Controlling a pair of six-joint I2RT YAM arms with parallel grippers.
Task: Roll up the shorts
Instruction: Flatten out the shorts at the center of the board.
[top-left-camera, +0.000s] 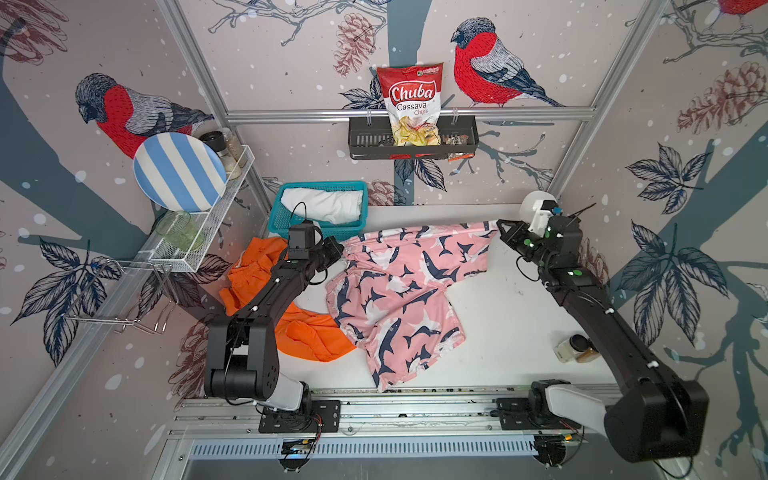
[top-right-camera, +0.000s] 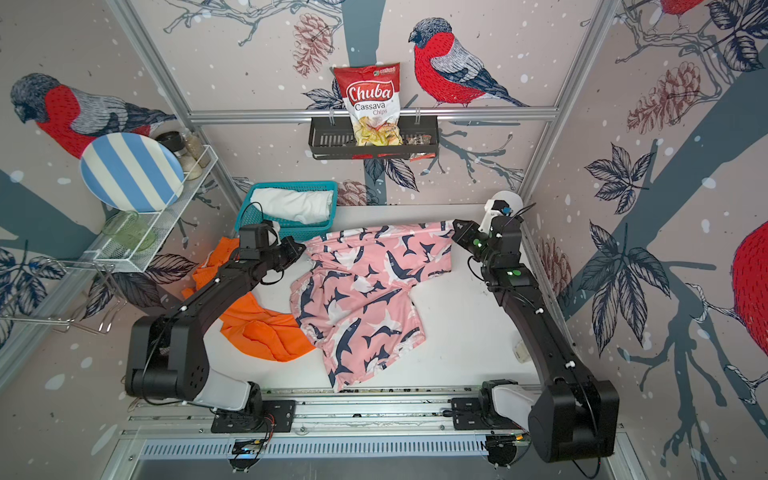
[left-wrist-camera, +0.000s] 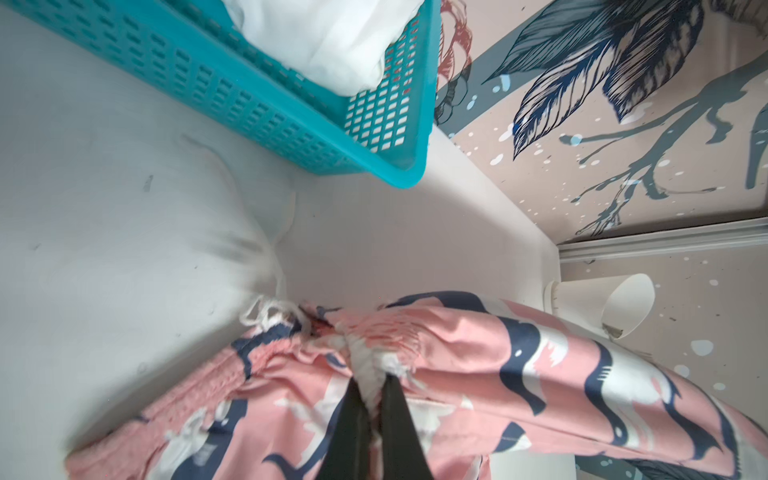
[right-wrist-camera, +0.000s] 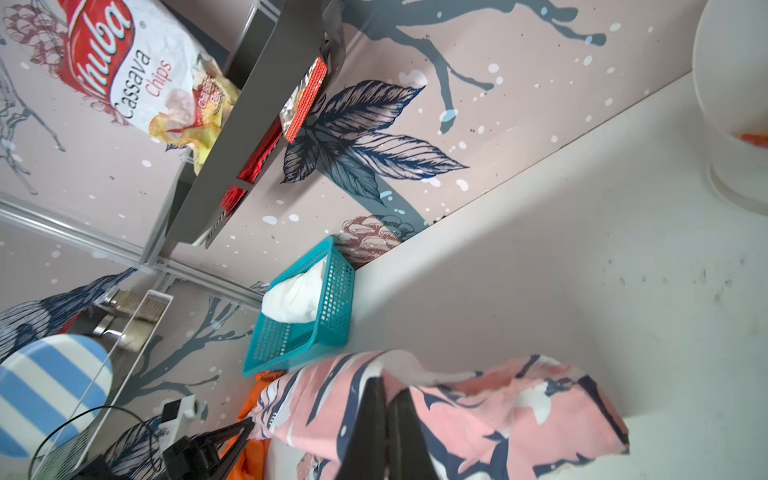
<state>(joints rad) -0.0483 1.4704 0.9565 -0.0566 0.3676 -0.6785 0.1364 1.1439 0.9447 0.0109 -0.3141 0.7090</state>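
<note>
Top views: pink shorts (top-left-camera: 399, 299) legs frontward.

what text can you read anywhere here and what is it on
"Chuba": chips bag in the black wall rack
"Cassava Chips": same bag, under the brand
too small to read: green logo atop the bag, small packets beside it

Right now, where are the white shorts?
In both top views the soft white fabric shorts lie bundled inside the teal plastic mesh basket at the back left of the white table, just behind the pink shark-print shorts.
</note>
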